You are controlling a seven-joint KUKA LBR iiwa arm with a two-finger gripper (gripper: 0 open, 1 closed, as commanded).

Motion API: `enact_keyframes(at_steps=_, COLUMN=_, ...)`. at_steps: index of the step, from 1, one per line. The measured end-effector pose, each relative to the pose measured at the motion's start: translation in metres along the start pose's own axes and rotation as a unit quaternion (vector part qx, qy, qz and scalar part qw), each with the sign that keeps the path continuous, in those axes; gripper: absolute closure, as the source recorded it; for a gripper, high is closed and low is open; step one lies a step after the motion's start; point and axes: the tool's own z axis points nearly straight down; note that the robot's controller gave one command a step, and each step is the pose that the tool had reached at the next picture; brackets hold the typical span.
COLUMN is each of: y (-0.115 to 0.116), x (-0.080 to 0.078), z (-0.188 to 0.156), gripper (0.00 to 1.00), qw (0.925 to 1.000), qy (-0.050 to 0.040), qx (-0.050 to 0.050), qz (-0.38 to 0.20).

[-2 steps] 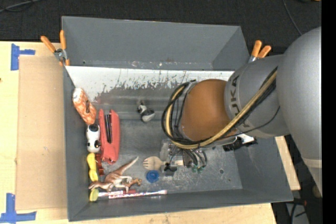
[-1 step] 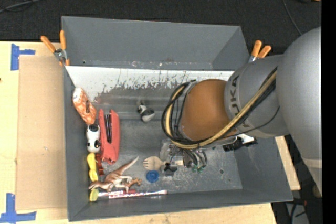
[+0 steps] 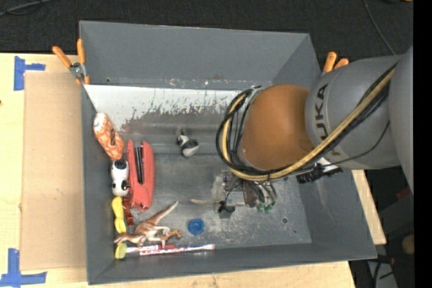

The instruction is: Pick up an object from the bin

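Nearest the lens, the grey KUKA arm (image 3: 364, 118) comes in from 3 o'clock, its wrist under a rounded orange cover (image 3: 277, 125) looped with black and yellow cables (image 3: 226, 138). Below it, the grey metal bin (image 3: 196, 57) takes up the middle of the view.

The gripper (image 3: 246, 199) hangs under the orange cover, low over bare bin floor just right of centre. I cannot tell whether it is released or clenched, and nothing shows in its grasp.

Most of the loose things lie well apart from it, along the bin's 9 o'clock wall. A flat red case (image 3: 140, 175) lies at the gripper's 9 o'clock. A tan toy dinosaur (image 3: 152, 229) lies at its 8 o'clock, above a thin pink-and-white stick (image 3: 177, 249). Against the same wall lie an orange-and-white striped toy (image 3: 106, 135), a small white-and-black figure (image 3: 120, 175) and some yellow pieces (image 3: 118, 208).

Nearer things are smaller. A white-and-black piece (image 3: 187, 144) lies at the gripper's 10 o'clock, and a round blue cap (image 3: 196, 226) near it at 8 o'clock. Nearest of all, a pale tan sliver (image 3: 202, 200) lies just beside it at 9 o'clock.
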Motion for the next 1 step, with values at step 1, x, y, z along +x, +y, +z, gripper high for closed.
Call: enact_keyframes(at_steps=1, y=0.0046, x=-0.0089, z=-0.0759, gripper=1.00, qw=1.0000, qy=0.0021, qx=0.000, qz=0.007)
